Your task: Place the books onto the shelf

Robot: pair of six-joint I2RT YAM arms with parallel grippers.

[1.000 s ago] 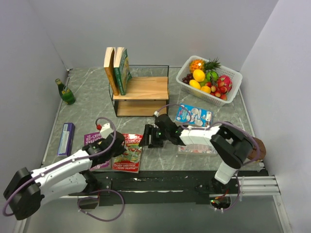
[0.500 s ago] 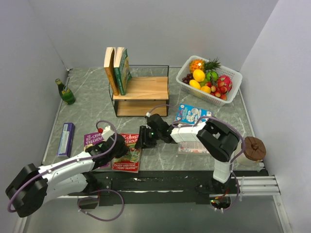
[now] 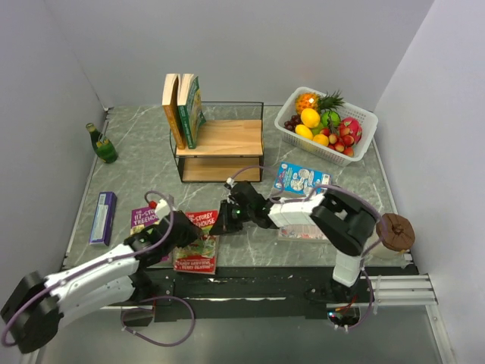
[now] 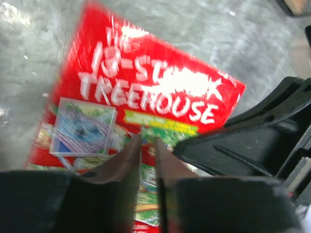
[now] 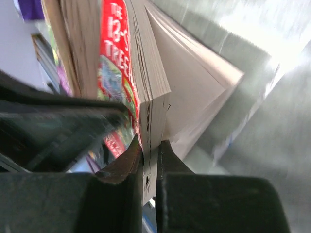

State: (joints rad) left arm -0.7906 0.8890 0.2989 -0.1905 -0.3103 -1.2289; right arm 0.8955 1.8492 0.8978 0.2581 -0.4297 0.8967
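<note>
A red Treehouse book (image 3: 195,246) lies on the table in front of the arms, beside a purple book (image 3: 141,220). My right gripper (image 3: 223,218) is shut on the red book's right edge; in the right wrist view the fingertips (image 5: 149,145) pinch a bundle of its pages (image 5: 153,73). My left gripper (image 3: 188,231) hovers over the red cover (image 4: 146,92), its jaws (image 4: 148,143) a narrow gap apart with nothing between them. Further back stands the shelf (image 3: 227,138), with two books (image 3: 182,106) upright at its left end.
A white fruit basket (image 3: 362,144) stands at the back right. A blue packet (image 3: 301,180) lies by the right arm, with another flat packet (image 3: 307,230) under it. At the left sit a green bottle (image 3: 102,144) and a purple box (image 3: 102,216).
The right gripper has moved left onto the red book's edge and closed on it. The left jaws have parted slightly. The red book has shifted a little toward me.
</note>
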